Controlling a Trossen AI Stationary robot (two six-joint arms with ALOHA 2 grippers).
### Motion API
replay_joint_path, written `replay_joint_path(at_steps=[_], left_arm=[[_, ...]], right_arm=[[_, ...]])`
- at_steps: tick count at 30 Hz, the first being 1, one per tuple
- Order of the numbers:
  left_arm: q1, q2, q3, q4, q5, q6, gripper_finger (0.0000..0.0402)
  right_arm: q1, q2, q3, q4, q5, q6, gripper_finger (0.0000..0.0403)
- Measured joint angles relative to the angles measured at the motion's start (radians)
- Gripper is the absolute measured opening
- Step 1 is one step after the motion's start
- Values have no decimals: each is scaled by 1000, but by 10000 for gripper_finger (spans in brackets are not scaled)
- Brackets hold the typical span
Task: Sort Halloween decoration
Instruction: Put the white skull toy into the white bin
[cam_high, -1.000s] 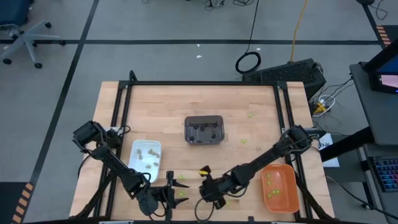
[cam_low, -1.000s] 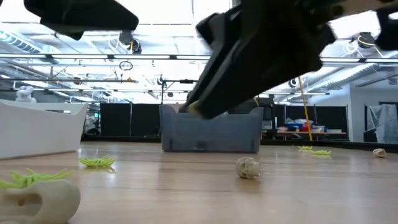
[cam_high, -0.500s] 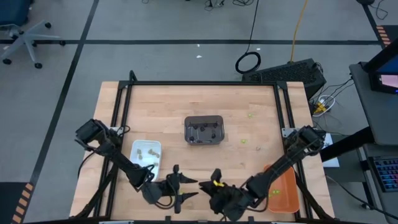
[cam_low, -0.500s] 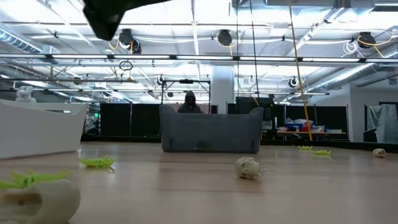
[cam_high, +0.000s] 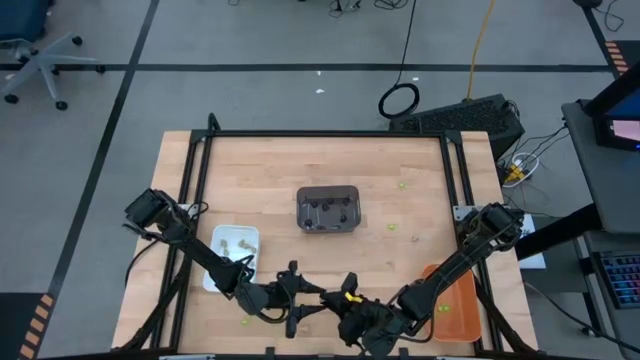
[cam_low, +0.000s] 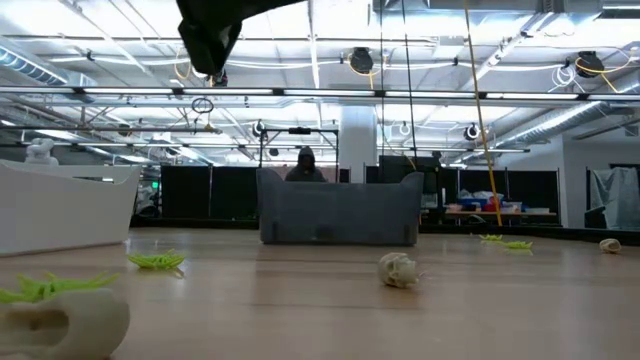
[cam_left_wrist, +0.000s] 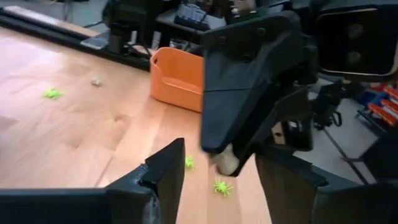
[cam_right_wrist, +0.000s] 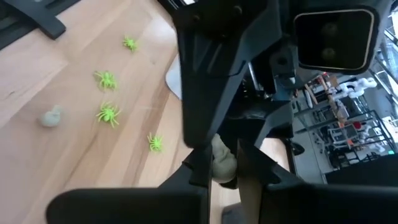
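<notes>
My right gripper (cam_right_wrist: 222, 177) is shut on a pale tan trinket (cam_right_wrist: 222, 163) near the table's near edge, seen also in the high view (cam_high: 345, 303). My left gripper (cam_left_wrist: 217, 183) is open just left of it (cam_high: 303, 305). Its two fingers stand on either side of the tan trinket (cam_left_wrist: 227, 163) without touching it. Lime-green spiders (cam_right_wrist: 107, 114) and another tan piece (cam_right_wrist: 51, 116) lie on the wood below. More tan trinkets (cam_low: 398, 270) and green ones (cam_low: 155, 262) rest on the table. My right gripper pinches the pale tan trinket (cam_left_wrist: 228, 165) between its two fingertips (cam_right_wrist: 200, 169), coming roughly level from the table's right. The trinket is lifted clear of the table.
A white tray (cam_high: 232, 255) sits at the near left, a dark grey tray (cam_high: 328, 208) in the middle, and an orange tray (cam_high: 452, 300) at the near right. A few green pieces (cam_high: 392, 226) lie right of the grey tray. The far end is bare wood.
My right gripper has risen from the tabletop, out of the low view, with the tan trinket. My left gripper has moved right toward it, and its fingers now flank the trinket.
</notes>
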Motion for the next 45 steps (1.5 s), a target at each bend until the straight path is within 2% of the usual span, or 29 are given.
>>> replay_joint_path(at_steps=[11,16,23,34,38,45], left_arm=[[21,0,0,34,113,16,84],[21,0,0,34,122,30,53],[21,0,0,30,126,45,46],[25,0,0,7,127,71,44],[27,0,0,-12,129,68,44],[27,0,0,-20,132,63,44]], right_arm=[[2,0,0,-3,-6,-17,24],[2,0,0,-4,-11,-33,24],[2,0,0,-4,-7,-23,36],[0,0,0,-9,-3,-14,104],[-1,0,1,-45,-4,8,97],[-2,0,2,-81,-4,38,47]])
